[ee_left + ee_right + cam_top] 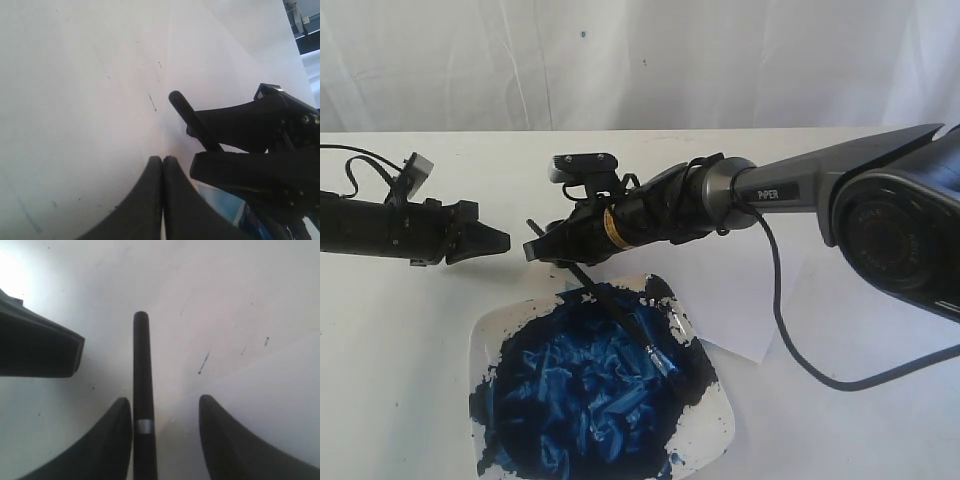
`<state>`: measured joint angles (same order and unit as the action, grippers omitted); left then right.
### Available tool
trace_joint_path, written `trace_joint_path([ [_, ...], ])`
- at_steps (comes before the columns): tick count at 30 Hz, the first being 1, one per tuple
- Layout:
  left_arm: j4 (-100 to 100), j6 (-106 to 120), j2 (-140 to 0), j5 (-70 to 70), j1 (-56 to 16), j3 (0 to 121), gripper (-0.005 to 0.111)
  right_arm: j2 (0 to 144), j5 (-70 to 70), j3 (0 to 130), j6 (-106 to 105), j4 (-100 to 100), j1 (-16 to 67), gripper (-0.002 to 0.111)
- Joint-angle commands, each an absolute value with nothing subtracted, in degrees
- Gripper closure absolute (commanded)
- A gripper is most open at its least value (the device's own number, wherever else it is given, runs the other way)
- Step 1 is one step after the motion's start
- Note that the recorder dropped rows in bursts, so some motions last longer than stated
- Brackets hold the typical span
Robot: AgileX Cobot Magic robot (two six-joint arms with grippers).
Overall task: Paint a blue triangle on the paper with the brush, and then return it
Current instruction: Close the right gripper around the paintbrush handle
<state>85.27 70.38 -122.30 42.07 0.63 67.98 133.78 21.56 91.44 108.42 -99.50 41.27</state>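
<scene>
Exterior view: the brush [620,313] slants from the right gripper [535,248] down into the blue paint [580,390] on the near plate [483,335], its bristles hard to make out. The right wrist view shows the fingers apart, with the handle against one. Just left, the left gripper [498,240] has its fingers pressed together. The arm covers part of the paper [735,300].

Left pincer [503,240], right pincer [532,248] nearly tip-to-tip; brush [620,310] slants over plate [483,332].

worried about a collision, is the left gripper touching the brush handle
Apart. The left wrist view shows a clear gap between the shut tips of the left gripper and the handle end of the brush.
</scene>
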Motion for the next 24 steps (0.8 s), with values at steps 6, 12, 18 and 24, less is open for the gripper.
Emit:
trace_joint_path([
  [6,86.09,70.75,-122.42,42.57,0.58,68.12,0.107,133.56,21.47,91.94,108.05,-99.95,41.26,0.075],
  [12,86.09,70.75,-122.42,41.81,0.58,68.12,0.107,132.84,21.57,91.94,108.05,-99.95,41.26,0.076],
  [18,86.09,70.75,-122.42,41.81,0.58,68.12,0.107,131.81,21.28,91.94,108.05,-99.95,41.26,0.084],
  [24,86.09,70.75,-122.42,41.99,0.58,68.12,0.107,131.7,21.46,91.94,108.18,-99.95,41.26,0.088],
])
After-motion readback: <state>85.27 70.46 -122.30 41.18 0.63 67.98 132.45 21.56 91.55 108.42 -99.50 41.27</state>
